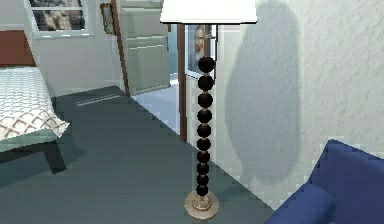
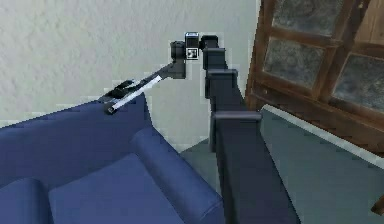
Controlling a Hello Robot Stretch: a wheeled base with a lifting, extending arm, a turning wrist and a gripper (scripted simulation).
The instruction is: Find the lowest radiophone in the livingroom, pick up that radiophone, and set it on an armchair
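As arm (image 2: 236, 135) stands extended, jaws near armchair (image 2: 95, 170)

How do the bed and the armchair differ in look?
The bed has a pale, diamond-patterned cover on a dark frame; the armchair is plain deep blue. The bed sits at the forward view's left, the armchair at its lower right. Both stand on the dark grey floor.

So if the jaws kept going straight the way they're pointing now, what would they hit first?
Most likely the blue armchair, at the top of its back just beyond the jaws' tips. Depth is unclear, so they might instead pass over it toward the pale wall.
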